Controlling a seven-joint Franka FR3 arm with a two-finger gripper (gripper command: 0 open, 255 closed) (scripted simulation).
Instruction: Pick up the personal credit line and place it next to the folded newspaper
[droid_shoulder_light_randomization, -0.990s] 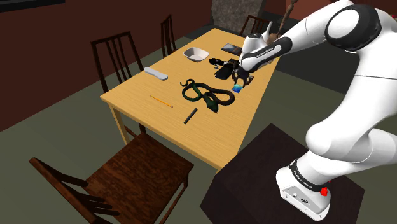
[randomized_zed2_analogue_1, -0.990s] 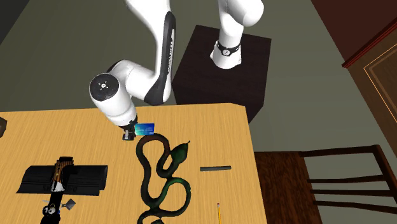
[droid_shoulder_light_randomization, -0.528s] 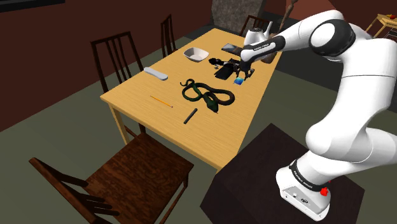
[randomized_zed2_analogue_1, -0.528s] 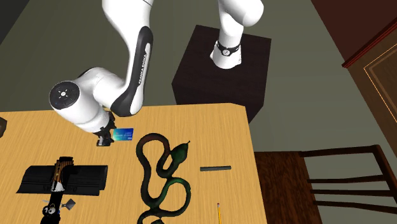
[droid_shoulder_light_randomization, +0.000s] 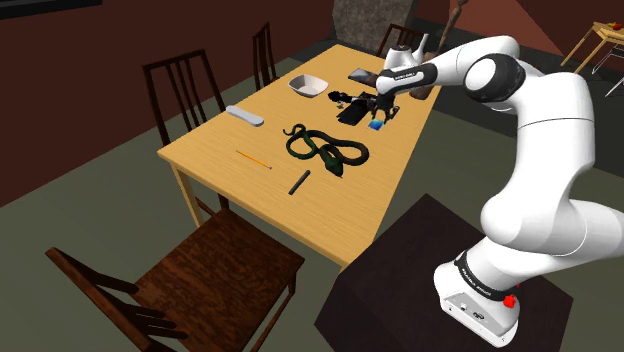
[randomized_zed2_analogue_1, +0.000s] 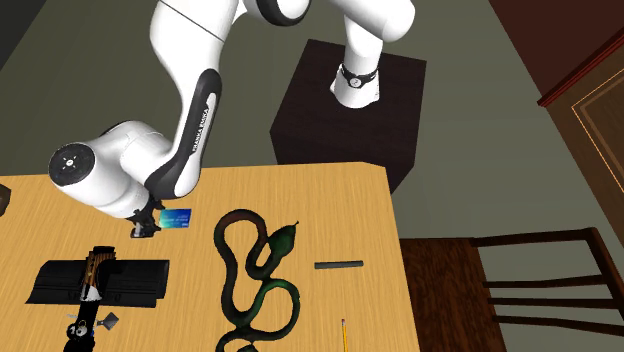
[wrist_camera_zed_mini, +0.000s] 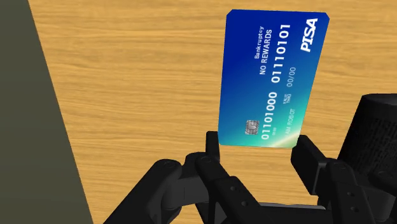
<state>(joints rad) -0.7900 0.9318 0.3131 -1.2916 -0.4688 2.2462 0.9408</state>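
Note:
A blue credit card (wrist_camera_zed_mini: 273, 79) with white digits stands clasped by its lower edge between my two black fingers (wrist_camera_zed_mini: 213, 143). My gripper (wrist_camera_zed_mini: 257, 147) is shut on it, just above the wooden table (wrist_camera_zed_mini: 140, 76). From the shoulder view the gripper (droid_shoulder_light_randomization: 379, 115) and card (droid_shoulder_light_randomization: 376, 126) hang right beside a flat black folded item (droid_shoulder_light_randomization: 353, 110) at the table's far end. In the second exterior view the card (randomized_zed2_analogue_1: 177, 217) sticks out of the gripper (randomized_zed2_analogue_1: 150, 222), a short way above that black folded item (randomized_zed2_analogue_1: 100, 282).
A green-and-black snake-like coil (droid_shoulder_light_randomization: 325, 148) lies mid-table, with a pencil (droid_shoulder_light_randomization: 254, 159) and a black marker (droid_shoulder_light_randomization: 299, 182) nearer the front. A white bowl (droid_shoulder_light_randomization: 309, 84), a white remote (droid_shoulder_light_randomization: 245, 116) and a dark flat slab (droid_shoulder_light_randomization: 362, 75) sit farther back. Wooden chairs (droid_shoulder_light_randomization: 190, 80) surround the table.
The arm has carried the card away from the coil along the table, toward the second exterior view's left, ending beside the black folded item. The grip stayed shut.

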